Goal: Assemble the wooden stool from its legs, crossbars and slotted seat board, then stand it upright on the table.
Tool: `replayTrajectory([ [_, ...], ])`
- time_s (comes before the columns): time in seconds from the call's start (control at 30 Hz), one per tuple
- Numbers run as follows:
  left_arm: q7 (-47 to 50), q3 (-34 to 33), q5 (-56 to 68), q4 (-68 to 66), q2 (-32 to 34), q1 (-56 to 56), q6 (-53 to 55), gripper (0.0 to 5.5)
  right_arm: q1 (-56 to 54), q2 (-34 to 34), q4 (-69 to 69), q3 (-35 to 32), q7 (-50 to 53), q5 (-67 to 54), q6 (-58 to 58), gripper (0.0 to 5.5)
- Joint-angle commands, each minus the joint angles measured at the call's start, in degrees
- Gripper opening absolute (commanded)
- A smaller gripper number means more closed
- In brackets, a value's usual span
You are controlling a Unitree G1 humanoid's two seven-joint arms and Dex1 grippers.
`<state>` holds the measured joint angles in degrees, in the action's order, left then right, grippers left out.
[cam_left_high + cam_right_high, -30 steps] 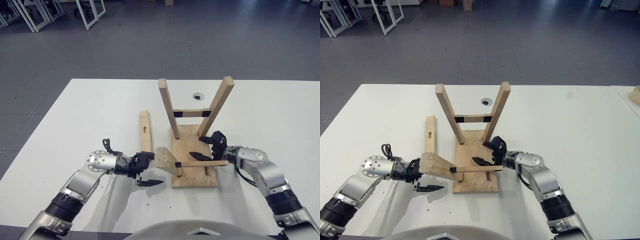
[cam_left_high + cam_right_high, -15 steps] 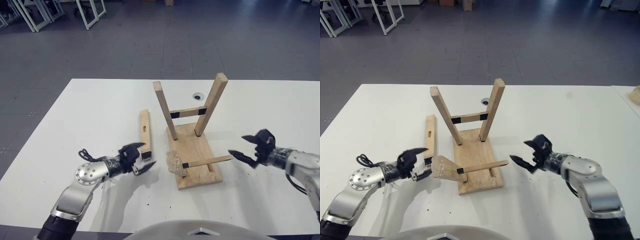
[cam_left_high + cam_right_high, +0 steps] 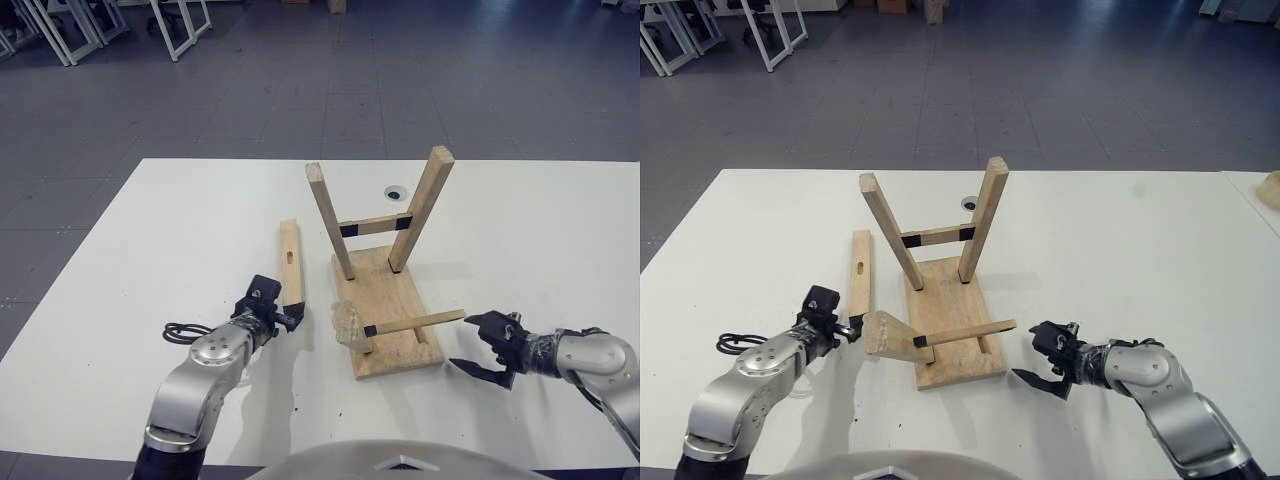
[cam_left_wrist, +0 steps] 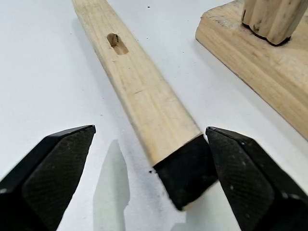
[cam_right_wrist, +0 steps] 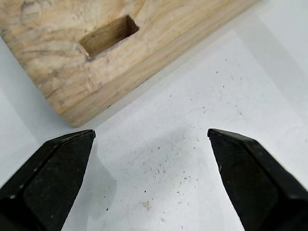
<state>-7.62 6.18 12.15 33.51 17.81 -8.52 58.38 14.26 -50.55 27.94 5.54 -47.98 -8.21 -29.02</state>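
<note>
My left end effector (image 4: 149,129) is open around the black-tipped end of the loose leg (image 4: 139,82), which lies on the surface (image 3: 200,230). My right end effector (image 5: 151,132) is wide open and empty, just beside the corner of the seat board (image 5: 72,57).

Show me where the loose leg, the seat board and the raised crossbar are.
loose leg (image 3: 291,275), left eye view, its middle.
seat board (image 3: 388,296), left eye view, bare top face.
raised crossbar (image 3: 375,226), left eye view, its middle.
</note>
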Motion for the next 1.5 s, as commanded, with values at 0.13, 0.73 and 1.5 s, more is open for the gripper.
replayTrajectory([
  [0.13, 4.87, -1.54, -2.86, -3.09, -3.88, 1.84, 2.20, 4.26, -1.25, 0.83, 0.69, 0.88, 0.56, 0.36, -1.05, 4.32],
  [0.73, 4.92, -7.78, -3.36, -12.55, -8.13, -2.62, -10.29, 2.05, -7.85, 6.38, 4.18, 5.47, 4.11, 0.98, -4.61, 4.32],
  [1.5, -33.04, -29.16, 71.75, -15.53, 12.91, 17.81, 0.62, 2.05, -44.48, 24.96, -13.98, -16.29, 28.19, -80.68, -36.39, 4.32],
])
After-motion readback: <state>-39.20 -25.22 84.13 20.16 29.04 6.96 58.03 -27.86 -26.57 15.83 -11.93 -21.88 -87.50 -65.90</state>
